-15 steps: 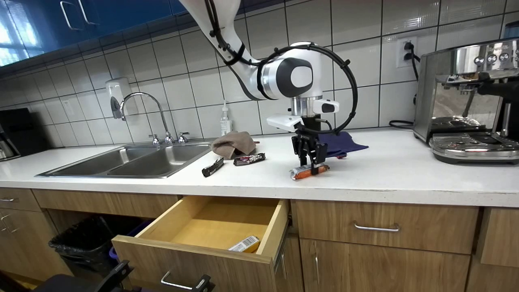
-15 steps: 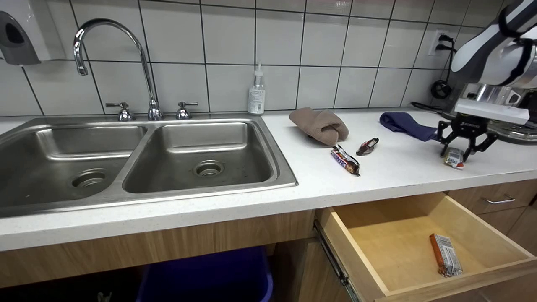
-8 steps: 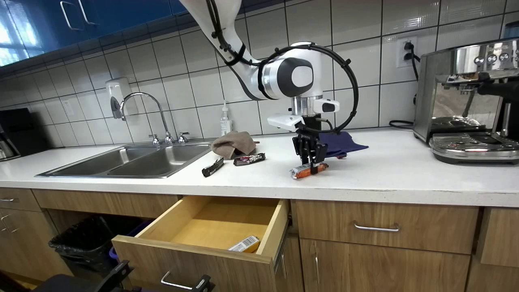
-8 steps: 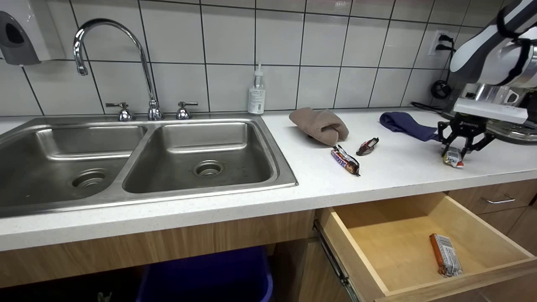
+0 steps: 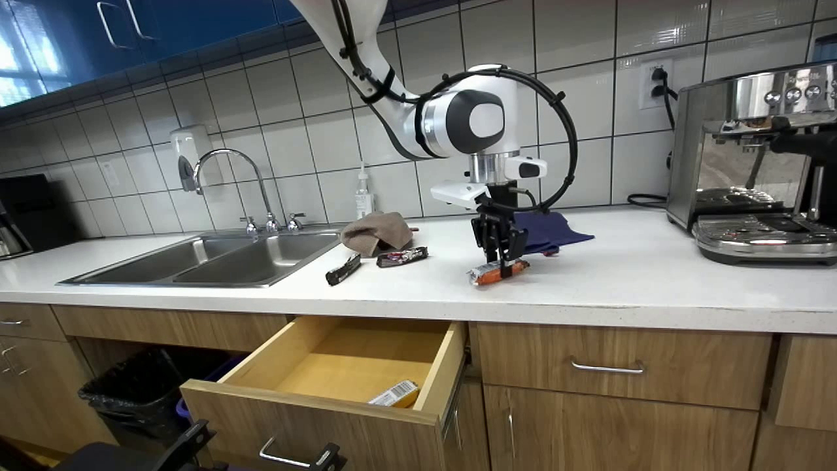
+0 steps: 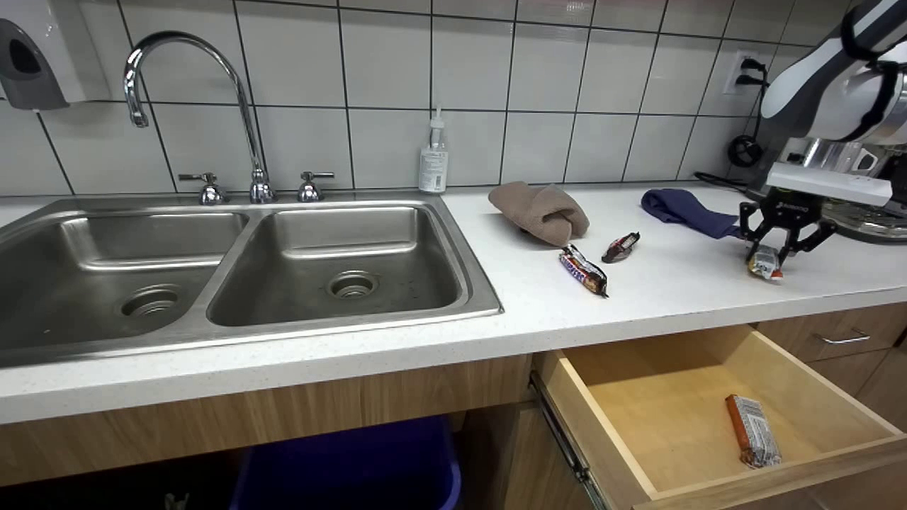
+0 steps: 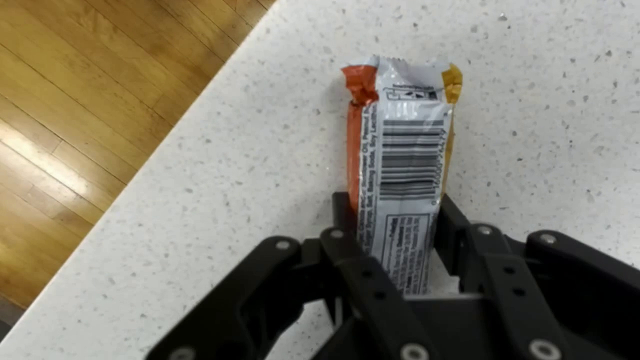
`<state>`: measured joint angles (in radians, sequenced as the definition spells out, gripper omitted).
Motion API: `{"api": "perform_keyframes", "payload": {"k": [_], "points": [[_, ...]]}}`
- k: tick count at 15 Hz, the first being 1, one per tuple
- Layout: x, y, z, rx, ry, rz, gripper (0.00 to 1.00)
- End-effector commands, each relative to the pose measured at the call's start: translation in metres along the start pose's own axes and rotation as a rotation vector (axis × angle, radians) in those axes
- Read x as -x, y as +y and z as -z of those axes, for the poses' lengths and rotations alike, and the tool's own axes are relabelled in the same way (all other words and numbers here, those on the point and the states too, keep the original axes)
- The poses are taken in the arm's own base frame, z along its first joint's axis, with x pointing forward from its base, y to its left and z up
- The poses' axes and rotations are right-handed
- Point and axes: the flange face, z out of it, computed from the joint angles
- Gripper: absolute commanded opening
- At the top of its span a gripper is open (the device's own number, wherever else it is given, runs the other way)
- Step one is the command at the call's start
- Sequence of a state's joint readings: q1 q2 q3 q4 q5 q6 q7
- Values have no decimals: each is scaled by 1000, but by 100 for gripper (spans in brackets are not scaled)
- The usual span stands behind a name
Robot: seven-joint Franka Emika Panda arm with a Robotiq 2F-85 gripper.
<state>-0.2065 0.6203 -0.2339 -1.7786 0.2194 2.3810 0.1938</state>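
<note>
My gripper [image 5: 505,267] is shut on a granola bar in an orange, white and yellow wrapper [image 5: 485,276], just over the white counter [image 5: 621,288]. Both also show in an exterior view, the gripper [image 6: 767,255] and the bar [image 6: 765,266]. In the wrist view the fingers [image 7: 392,212] press both long sides of the bar [image 7: 415,145], its barcode facing up. I cannot tell whether it fully clears the counter. A similar bar [image 6: 752,431] lies in the open drawer [image 6: 652,389]. Two dark-wrapped candy bars [image 6: 584,270] [image 6: 621,246] lie on the counter.
A brown cloth [image 5: 376,233] lies beside the double sink [image 5: 268,261], a navy cloth [image 5: 552,230] behind my gripper. A red bit shows under the navy cloth. An espresso machine [image 5: 762,170] stands right. The drawer [image 5: 307,405] juts out below the counter edge.
The fingers have closed on the bar over the last second. The gripper and bar have risen very slightly. The drawer, cloths and other bars have not moved.
</note>
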Motion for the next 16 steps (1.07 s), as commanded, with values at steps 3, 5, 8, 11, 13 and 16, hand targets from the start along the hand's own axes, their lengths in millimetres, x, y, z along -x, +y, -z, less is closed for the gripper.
{"api": "perform_keyframes", "payload": {"k": [3, 5, 8, 11, 13, 16], "points": [[27, 1, 19, -7, 8, 6, 16], [38, 2, 21, -9, 7, 10, 16], [59, 4, 24, -8, 6, 19, 16], [81, 7, 24, -4, 7, 35, 16], [97, 8, 25, -1, 8, 48, 16], [121, 10, 25, 3, 8, 71, 16]]}}
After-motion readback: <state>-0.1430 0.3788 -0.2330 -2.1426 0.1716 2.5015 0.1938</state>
